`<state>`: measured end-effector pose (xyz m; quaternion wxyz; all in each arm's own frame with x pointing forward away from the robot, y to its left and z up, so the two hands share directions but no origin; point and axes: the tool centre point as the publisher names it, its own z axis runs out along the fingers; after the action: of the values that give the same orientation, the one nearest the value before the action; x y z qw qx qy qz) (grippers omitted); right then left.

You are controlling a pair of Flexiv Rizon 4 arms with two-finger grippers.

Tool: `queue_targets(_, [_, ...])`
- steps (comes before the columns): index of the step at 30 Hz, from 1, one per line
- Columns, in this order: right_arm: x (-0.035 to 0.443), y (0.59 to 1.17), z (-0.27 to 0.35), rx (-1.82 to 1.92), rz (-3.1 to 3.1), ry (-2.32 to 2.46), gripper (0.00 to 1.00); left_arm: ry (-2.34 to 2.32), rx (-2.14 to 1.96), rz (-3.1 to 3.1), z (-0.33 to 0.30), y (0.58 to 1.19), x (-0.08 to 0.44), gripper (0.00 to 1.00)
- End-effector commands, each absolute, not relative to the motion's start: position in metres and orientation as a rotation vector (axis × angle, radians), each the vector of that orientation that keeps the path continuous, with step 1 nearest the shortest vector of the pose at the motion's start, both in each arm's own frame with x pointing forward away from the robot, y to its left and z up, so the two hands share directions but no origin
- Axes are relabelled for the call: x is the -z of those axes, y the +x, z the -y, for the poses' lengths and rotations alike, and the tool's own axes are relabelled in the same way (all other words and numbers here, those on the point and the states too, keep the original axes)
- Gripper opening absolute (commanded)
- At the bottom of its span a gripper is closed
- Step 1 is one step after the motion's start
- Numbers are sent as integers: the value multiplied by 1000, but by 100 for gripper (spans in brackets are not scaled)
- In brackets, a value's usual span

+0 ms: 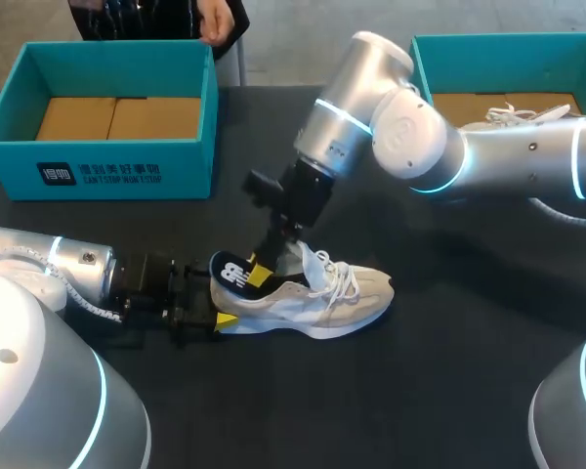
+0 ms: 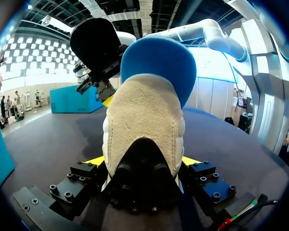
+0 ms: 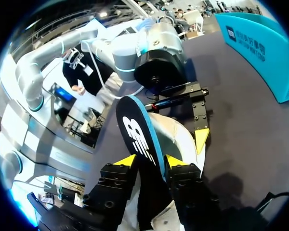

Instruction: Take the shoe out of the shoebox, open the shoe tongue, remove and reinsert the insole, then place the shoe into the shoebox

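Our L gripper is clamped on the sneaker's heel, w/ the sneaker lying on the table. R gripper pinches the insole, which is approx. half out. We'd pull slow along the heel line, w/ L firm so the sneaker doesn't lift.

Bare dark surface runs along the near side of the beige suede sneaker and past its toe. The left gripper grips its heel end; the right gripper, pinching the blue foam insole, fills its mouth. The silver right arm overhangs the approach to the right teal cardboard shoebox.
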<state>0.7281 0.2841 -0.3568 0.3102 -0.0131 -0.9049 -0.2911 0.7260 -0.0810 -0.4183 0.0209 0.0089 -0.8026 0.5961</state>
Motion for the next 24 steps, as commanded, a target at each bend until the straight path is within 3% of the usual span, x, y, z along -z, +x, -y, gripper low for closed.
queue_targets(1, [368, 727, -289, 771, 2378, -33, 31, 30, -1850, 2492, 82, 724, 420, 0])
queue_targets(3, [367, 726, -289, 769, 2378, -36, 22, 30, -1850, 2492, 82, 724, 420, 0])
queue_targets(4, [367, 725, -289, 768, 2379, -38, 4, 30, -1850, 2492, 82, 724, 420, 0])
queue_targets(5, [366, 725, -289, 767, 2379, -39, 0, 30, -1850, 2492, 82, 724, 420, 0])
queue_targets(24, [332, 739, -278, 728, 2447, -27, 0, 30, -1850, 2492, 82, 724, 420, 0])
